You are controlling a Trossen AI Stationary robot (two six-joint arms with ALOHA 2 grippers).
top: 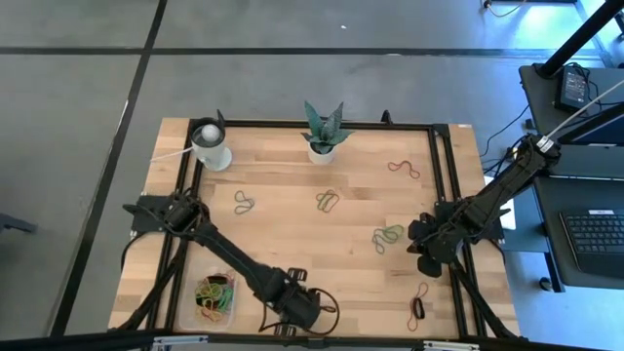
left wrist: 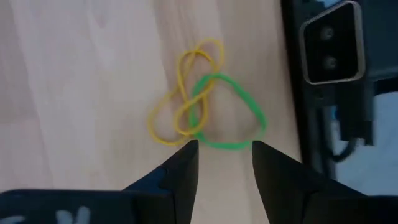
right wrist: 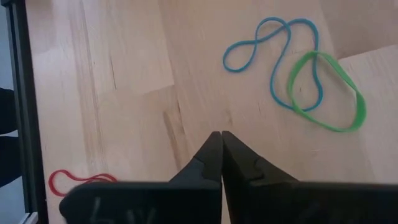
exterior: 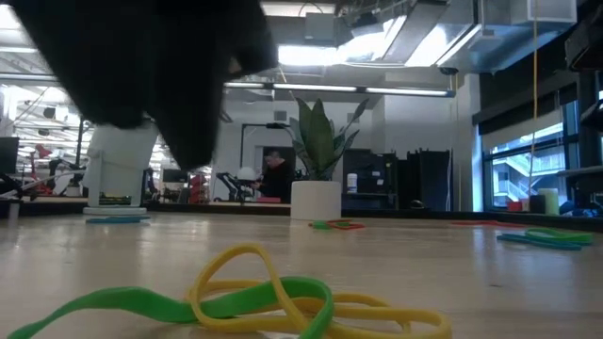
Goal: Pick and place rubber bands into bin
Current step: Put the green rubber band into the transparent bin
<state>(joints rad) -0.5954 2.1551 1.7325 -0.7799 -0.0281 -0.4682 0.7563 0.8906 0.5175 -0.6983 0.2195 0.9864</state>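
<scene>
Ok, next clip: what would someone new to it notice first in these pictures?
Probably the left pincer, open and poised over a tangled yellow and green rubber band pair at the table's near edge, just right of the clear bin already holding a colourful heap of bands. Next, the right pincer, shut and empty, waits near the right edge beside a blue and green pair. More bands lie scattered across the wooden table.

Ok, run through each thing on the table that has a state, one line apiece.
left gripper: jaws open, above a yellow and green band pair, holding nothing.
right gripper: jaws shut, empty, near a blue and green band pair.
bin: upright, already holding several coloured bands.
loose rubber bands: several lying flat on the table, outside the bin.
plant pot: upright.
white cup: upright.
</scene>
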